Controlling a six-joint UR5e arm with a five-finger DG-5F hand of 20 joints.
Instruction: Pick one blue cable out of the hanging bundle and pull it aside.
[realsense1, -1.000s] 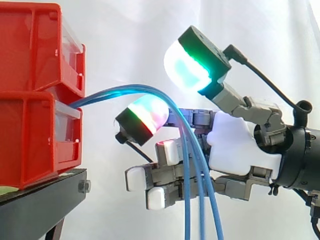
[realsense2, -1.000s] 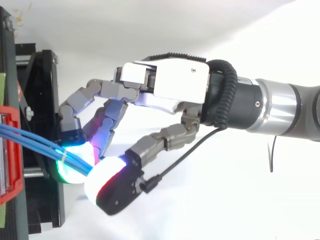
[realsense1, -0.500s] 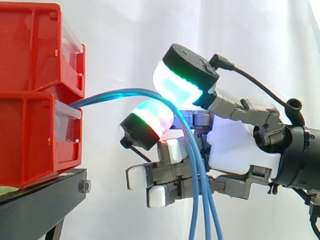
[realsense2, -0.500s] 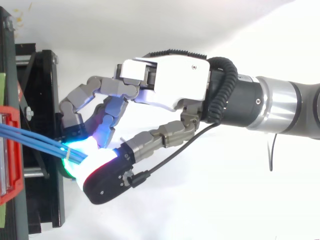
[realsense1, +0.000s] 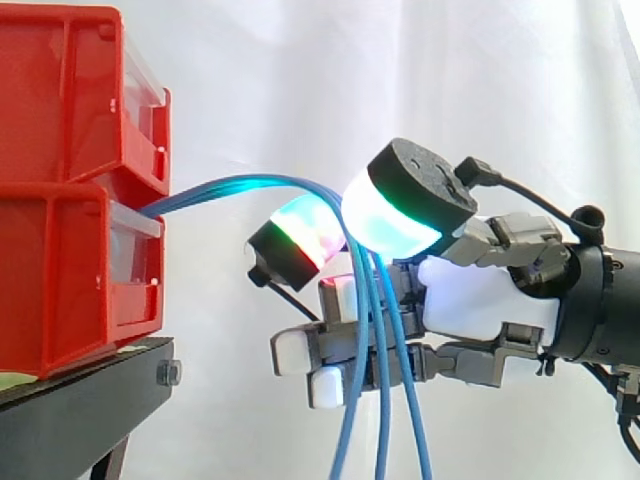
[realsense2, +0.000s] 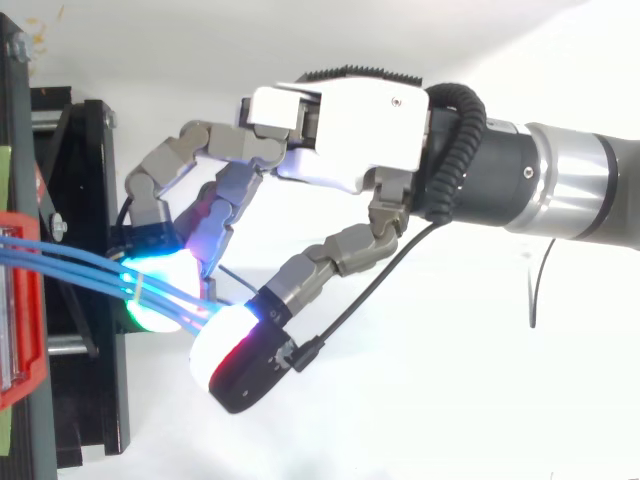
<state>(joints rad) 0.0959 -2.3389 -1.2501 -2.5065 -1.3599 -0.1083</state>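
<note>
The fingers (realsense1: 300, 240) curl in, and two glowing pads pinch the blue cables (realsense1: 372, 300) between them. The cables come out of the lower red bin (realsense1: 60, 280), bend over and hang down beside the hand (realsense1: 480, 305).

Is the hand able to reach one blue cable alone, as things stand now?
Probably not yet: the blue cables lie close together between the curled fingers of the hand, so it grips several.
</note>
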